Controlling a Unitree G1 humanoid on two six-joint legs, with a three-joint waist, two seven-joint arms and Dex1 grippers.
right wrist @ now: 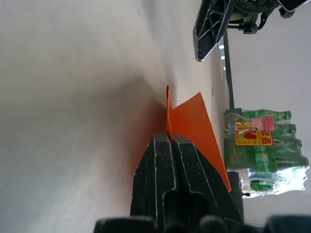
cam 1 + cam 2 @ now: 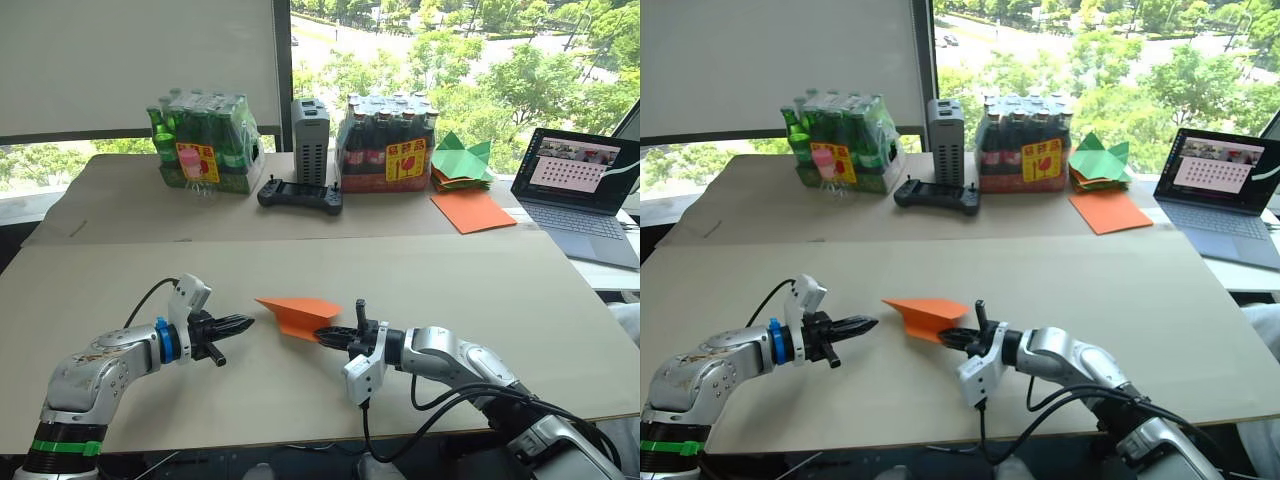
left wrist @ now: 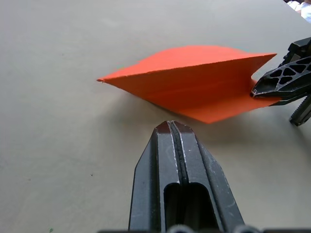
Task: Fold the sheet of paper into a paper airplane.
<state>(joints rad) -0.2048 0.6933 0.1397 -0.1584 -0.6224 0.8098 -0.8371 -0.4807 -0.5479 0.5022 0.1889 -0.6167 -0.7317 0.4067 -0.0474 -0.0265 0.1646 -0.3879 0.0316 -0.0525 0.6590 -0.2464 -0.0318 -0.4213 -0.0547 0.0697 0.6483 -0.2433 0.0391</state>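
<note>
1. The airplane (image 2: 297, 314) is seen as a flat, pointed wedge of bright-orange paper with layered flaps, its nose turned toward the robot's left.
2. It is placed at the middle of the near worktop (image 2: 480, 290), between the 2 pincers, its tail gripped by the closed right pincer (image 2: 328, 336).
3. The left pincer (image 2: 243, 322) is closed on nothing and is held just beside the nose, apart from it.
4. In the left wrist view the 2 flaps are shown spread above a lower fold, with the nose lifted slightly off the worktop.
5. In the right wrist view the paper is seen edge-on, pinched between the fingers (image 1: 160, 160).
6. In the head views the far worktop is seen with 2 wrapped bottle packs, 1 green (image 2: 205, 141) and 1 dark (image 2: 388, 140), a controller (image 2: 300, 194), green paper shapes (image 2: 461, 160), an orange sheet (image 2: 472, 210) and a laptop (image 2: 582, 195).
7. Yellow-and-red labels are carried by both packs; their writing cannot be read.
</note>
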